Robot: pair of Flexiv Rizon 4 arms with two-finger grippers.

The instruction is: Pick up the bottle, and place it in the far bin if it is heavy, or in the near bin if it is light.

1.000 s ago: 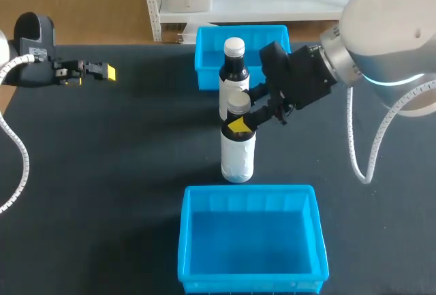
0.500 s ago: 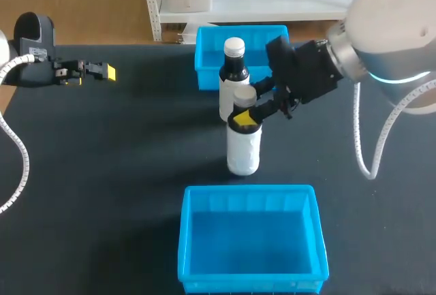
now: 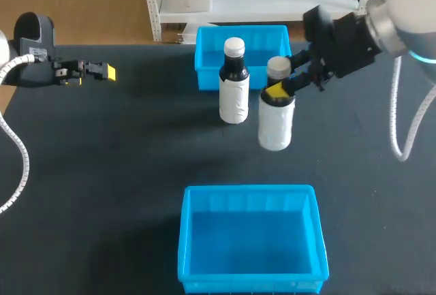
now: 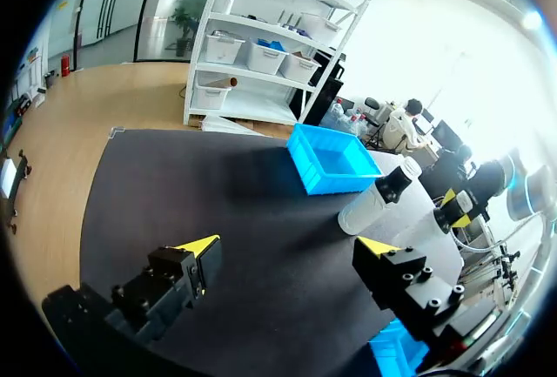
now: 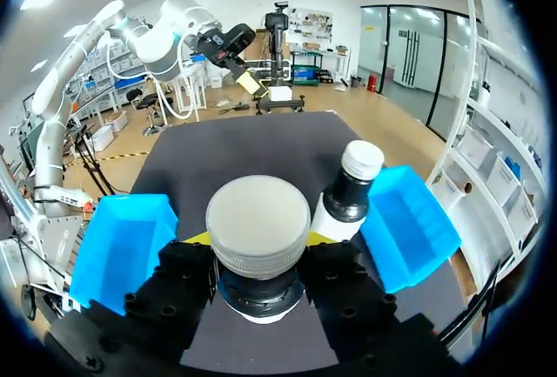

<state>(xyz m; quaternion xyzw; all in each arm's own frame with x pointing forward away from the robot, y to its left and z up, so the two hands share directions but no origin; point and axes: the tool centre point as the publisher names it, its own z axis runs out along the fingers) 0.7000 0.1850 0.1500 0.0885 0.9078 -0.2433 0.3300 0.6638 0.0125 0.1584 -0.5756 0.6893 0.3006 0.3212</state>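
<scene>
Black table (image 3: 102, 172) across the whole head view. Nearest the robot, a bright blue near bin (image 3: 185, 240), open-topped, nothing seen inside. At the far edge, a blue far bin (image 3: 204, 63), likewise open.

Right arm (image 3: 409, 9) in from the right, stretched toward the middle, above the strip of table between the bins. Left arm (image 3: 30, 50) at the left edge, well apart from bins and bottles.

Held bottle (image 3: 276, 121) — white body, dark neck, pale cap (image 3: 278, 67) — upright between the two bins, closer to the far one, just beside a second bottle (image 3: 235, 97) and on its right. Base contact with the table: cannot tell. Second bottle upright on the table, just in front of the far bin, touched by nothing.

Right gripper (image 3: 279, 89) clamped on the held bottle's neck just below the cap, one finger on either side. From the right wrist: cap large between the black fingers, second bottle just ahead and off to one side, a blue bin on each flank.

Left gripper (image 3: 102, 71) holding nothing, fingers spread wide — from the left wrist, bare table between the yellow tips, far bin and both bottles well ahead.
</scene>
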